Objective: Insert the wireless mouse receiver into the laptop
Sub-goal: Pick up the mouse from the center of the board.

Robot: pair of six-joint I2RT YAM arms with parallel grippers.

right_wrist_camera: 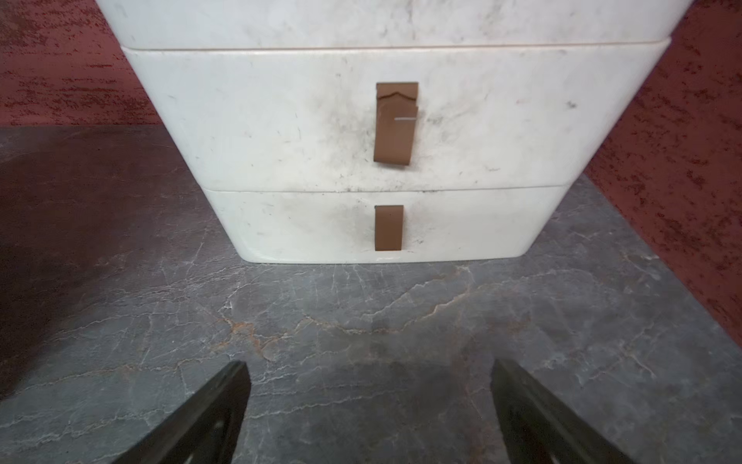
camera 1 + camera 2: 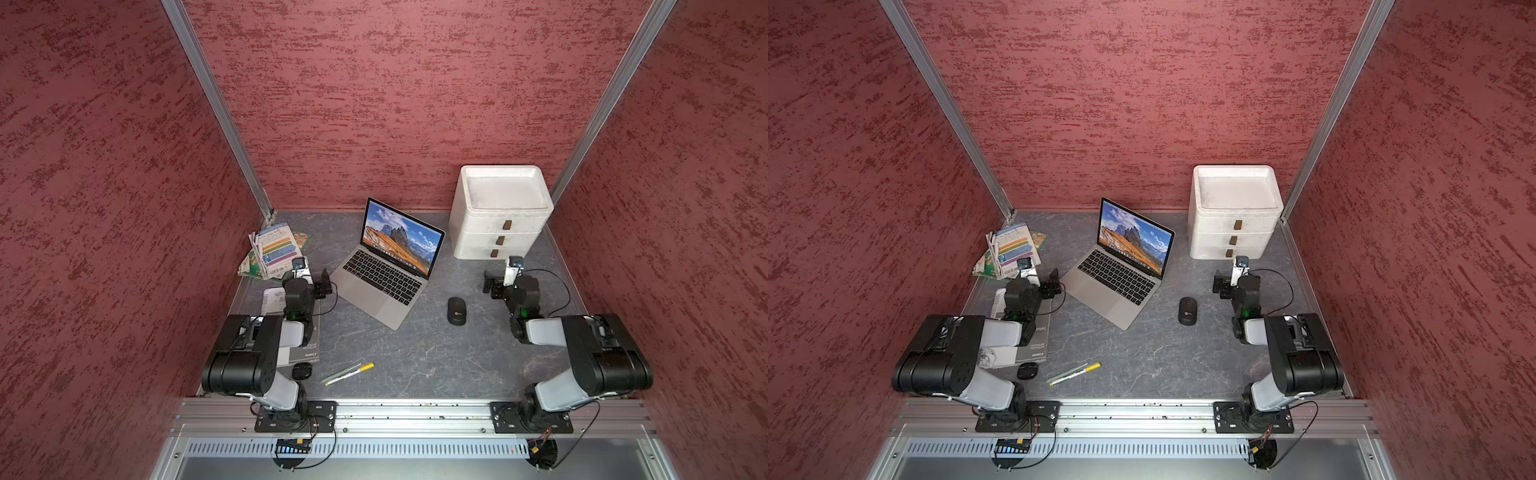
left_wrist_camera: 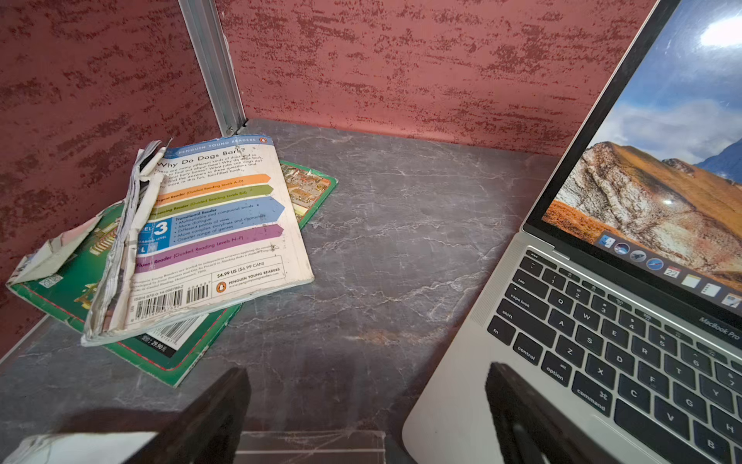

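The silver-grey laptop stands open at the middle back of the table, its screen showing a mountain landscape. A black wireless mouse lies to its right. The wireless mouse receiver shows in no view. My left gripper hovers open by the laptop's left front corner, holding nothing. My right gripper is open and empty over bare table, right of the mouse and facing the drawers.
A white three-drawer unit with brown pull tabs stands at the back right. Worn books are stacked at the back left. Pens, a small black case and a booklet lie at the front left.
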